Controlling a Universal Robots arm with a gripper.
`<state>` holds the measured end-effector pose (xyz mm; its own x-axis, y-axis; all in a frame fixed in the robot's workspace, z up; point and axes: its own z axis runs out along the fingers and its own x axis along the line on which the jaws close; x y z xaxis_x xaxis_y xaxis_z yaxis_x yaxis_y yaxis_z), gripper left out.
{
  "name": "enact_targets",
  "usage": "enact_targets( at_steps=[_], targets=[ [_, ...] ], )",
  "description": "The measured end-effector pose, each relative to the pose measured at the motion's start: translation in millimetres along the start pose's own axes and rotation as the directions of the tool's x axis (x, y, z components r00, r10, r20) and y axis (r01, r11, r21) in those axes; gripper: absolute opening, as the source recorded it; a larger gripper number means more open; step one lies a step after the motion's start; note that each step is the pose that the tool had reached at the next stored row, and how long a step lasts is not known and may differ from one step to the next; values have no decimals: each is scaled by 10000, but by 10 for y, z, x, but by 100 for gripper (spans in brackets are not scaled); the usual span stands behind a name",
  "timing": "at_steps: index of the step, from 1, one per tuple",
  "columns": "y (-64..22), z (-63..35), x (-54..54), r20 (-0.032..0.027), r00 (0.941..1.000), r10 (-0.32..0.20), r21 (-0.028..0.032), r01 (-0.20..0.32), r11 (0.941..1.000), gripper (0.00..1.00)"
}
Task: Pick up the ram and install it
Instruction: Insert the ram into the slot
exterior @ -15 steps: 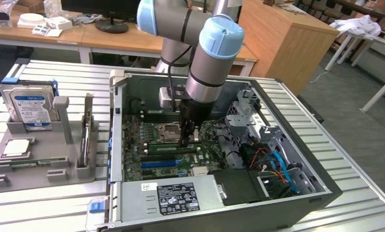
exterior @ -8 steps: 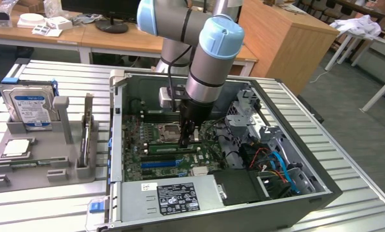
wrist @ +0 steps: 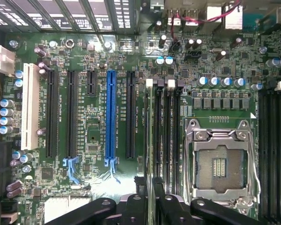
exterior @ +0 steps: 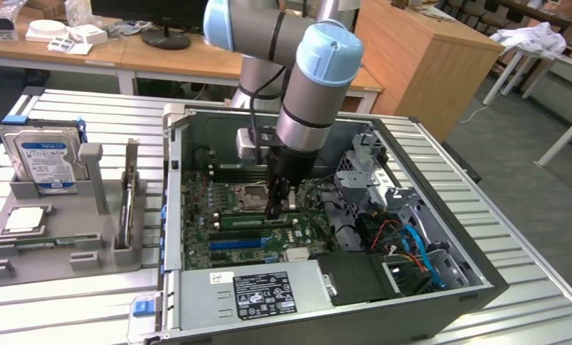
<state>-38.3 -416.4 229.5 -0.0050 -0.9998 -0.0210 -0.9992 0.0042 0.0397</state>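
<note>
- From where I stand, the grey and pale-blue arm [exterior: 305, 93] reaches straight down into the open computer case [exterior: 478, 284], which lies on its side on the slatted metal table [exterior: 75, 309].
- The pincer [exterior: 278, 207] hangs low over the motherboard [exterior: 223, 241], just beside the processor socket [exterior: 248, 194].
- The ram [exterior: 252, 221] stands on edge in a memory slot on the motherboard, as a thin green strip right under the pincer.
- In the wrist view the ram [wrist: 151, 136] shows edge-on as a narrow line. It runs along its slot between the long black expansion slots and the black memory slots [wrist: 159, 122] next to it.
- The pincer [wrist: 150, 185] sits astride one end of the stick's upper edge. I cannot tell whether it is clamping the stick or has let go of it.
- The processor socket [wrist: 220, 164] lies past those memory slots, its metal frame around a bare field of contacts.
- On the far side of the stick are a blue slot [wrist: 111, 117] and, further off, a white slot [wrist: 30, 108].
- The power supply [exterior: 257, 291], with its black label, fills the near end of the case.
- Well apart from the case, on the exterior view's left, a grey holder [exterior: 65, 237] sits on the table.
- A silver hard drive [exterior: 42, 158] stands upright in the holder, and a small square processor chip [exterior: 27, 219] lies flat in front of it.
</note>
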Motion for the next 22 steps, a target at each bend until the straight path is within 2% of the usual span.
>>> enact_targets(
  at_steps=[12,22],
  targets=[
    [15,-364,-8,-1,10000,0,0,0,10000,19],
    [24,-600,-13,-1,10000,0,0,0,10000,19]
  ],
)
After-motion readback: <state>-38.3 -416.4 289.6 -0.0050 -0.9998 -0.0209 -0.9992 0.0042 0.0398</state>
